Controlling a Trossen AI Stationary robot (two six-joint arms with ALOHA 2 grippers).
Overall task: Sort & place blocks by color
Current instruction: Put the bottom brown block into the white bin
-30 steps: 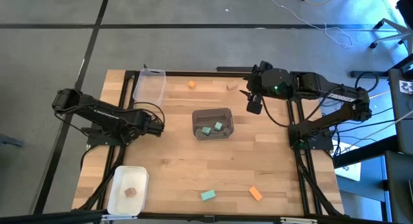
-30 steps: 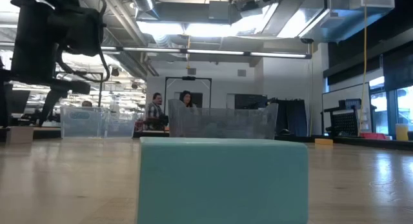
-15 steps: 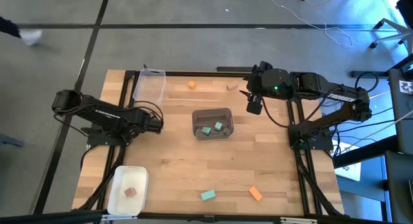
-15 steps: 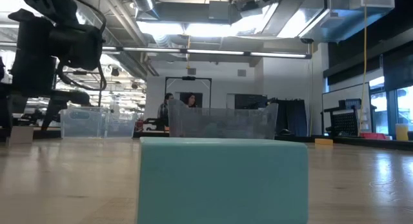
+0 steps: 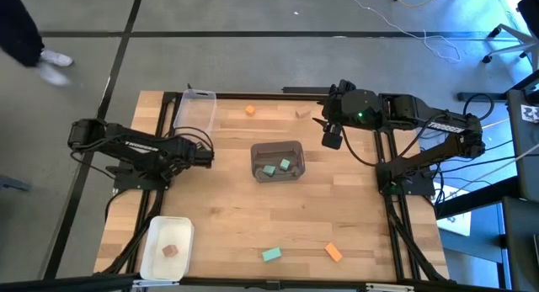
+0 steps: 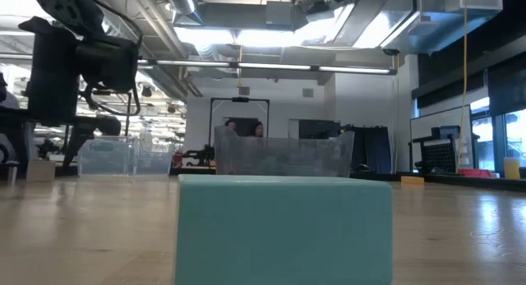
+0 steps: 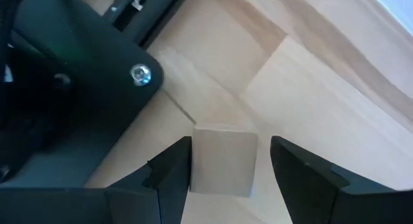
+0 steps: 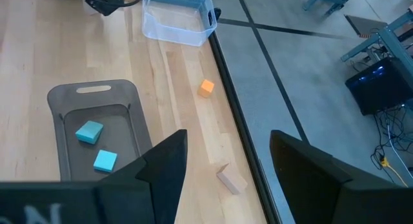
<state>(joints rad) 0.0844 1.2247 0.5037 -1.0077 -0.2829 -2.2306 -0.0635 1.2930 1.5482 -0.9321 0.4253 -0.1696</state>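
My left gripper is low over the table's left side, pointing steeply down and open, with a tan block lying flat on the wood between its fingers. The high view hides that block under the gripper. My right gripper hangs open and empty above the far right. Two teal blocks lie in the grey bin. A tan block lies in the white bin. Loose on the table are an orange block, a tan block, a teal block and an orange block. My left gripper stands with one finger close against the tan block's side; I cannot tell whether it touches. The other finger is clear of the block, with bare wood between them. The block lies flat on the table.
A clear bin stands at the far left edge, next to the black frame rails. The left arm's base plate lies right beside the tan block. The near teal block fills the low view's foreground. A person walks on the floor at the far left.
My left gripper has shifted a little toward the table's far edge and sunk lower, staying open. A person has come into view on the floor beyond the table's far left corner.
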